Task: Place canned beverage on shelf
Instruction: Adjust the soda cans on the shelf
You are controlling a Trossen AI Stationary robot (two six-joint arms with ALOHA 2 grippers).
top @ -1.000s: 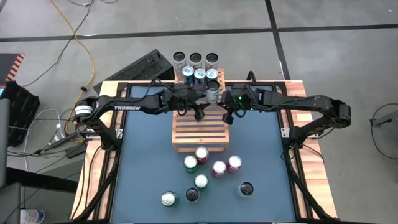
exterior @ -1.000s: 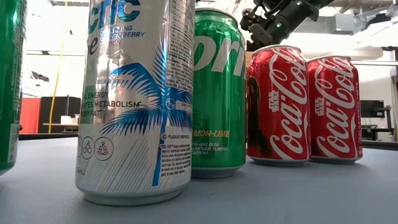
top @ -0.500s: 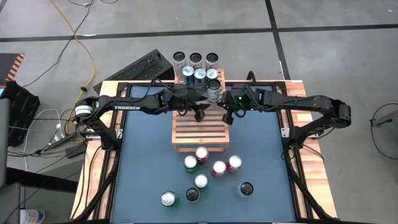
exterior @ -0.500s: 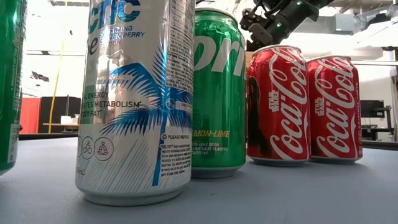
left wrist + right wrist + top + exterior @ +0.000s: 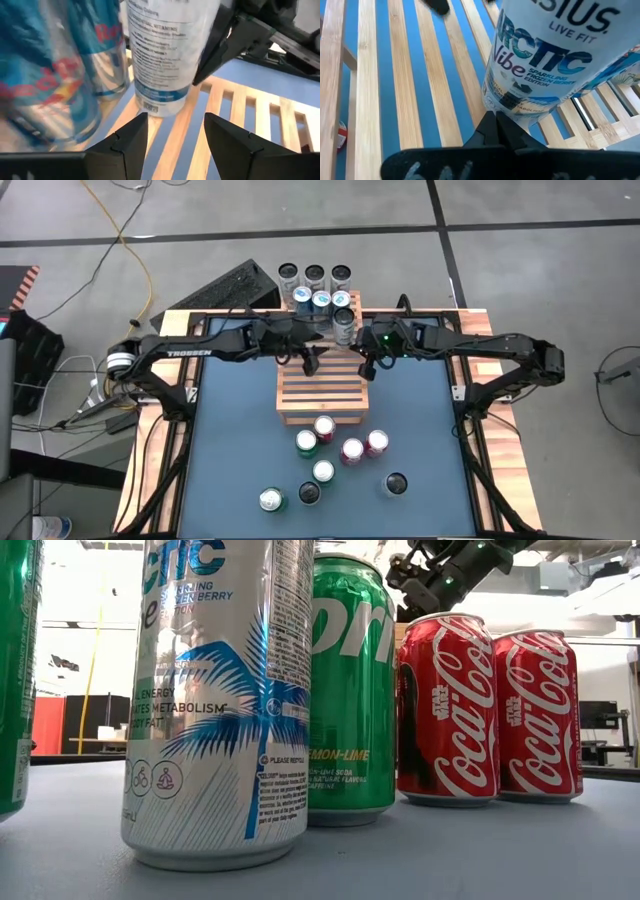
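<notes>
The wooden slatted shelf (image 5: 320,395) lies at the table's far middle. A white Arctic Vibe can (image 5: 343,323) stands upright on its slats at the far right end, next to blue Red Bull cans (image 5: 310,302). My left gripper (image 5: 309,364) is open and empty above the shelf, left of the can; the can (image 5: 170,50) stands just ahead of its fingers. My right gripper (image 5: 367,367) is shut, with its tips (image 5: 494,122) at the foot of the can (image 5: 545,60). My right gripper's shut fingertips (image 5: 492,120) point slanting down at the lower rim of the white can, from the table's right side. I cannot tell whether they touch it. The can stands upright on the slats (image 5: 405,75).
Several loose cans stand on the blue table near the shelf's near end, green (image 5: 307,443) and red (image 5: 352,450) among them, and fill the low view (image 5: 220,700). Three dark-topped cans (image 5: 314,275) stand on the shelf's far end. Wooden table rails run along both sides.
My left gripper has drawn back a little from the white can toward the table's left edge, above the shelf. The can and my right gripper have kept still.
</notes>
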